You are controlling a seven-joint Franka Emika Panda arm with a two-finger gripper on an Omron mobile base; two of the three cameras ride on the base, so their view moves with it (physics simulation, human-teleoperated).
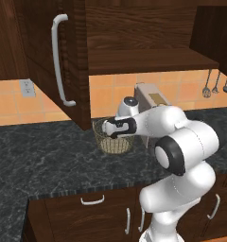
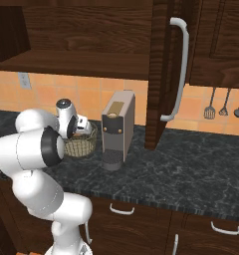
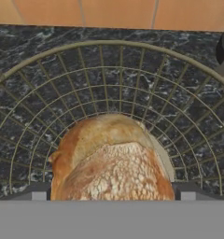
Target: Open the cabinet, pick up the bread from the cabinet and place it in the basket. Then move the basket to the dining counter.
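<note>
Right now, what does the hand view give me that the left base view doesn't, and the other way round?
Hand view: the bread held between the gripper's fingers, over the basket.
Left base view: the cabinet door swung open, its shelf bare, and a coffee machine behind the arm.
Both: the basket on the black counter below orange tiles.
</note>
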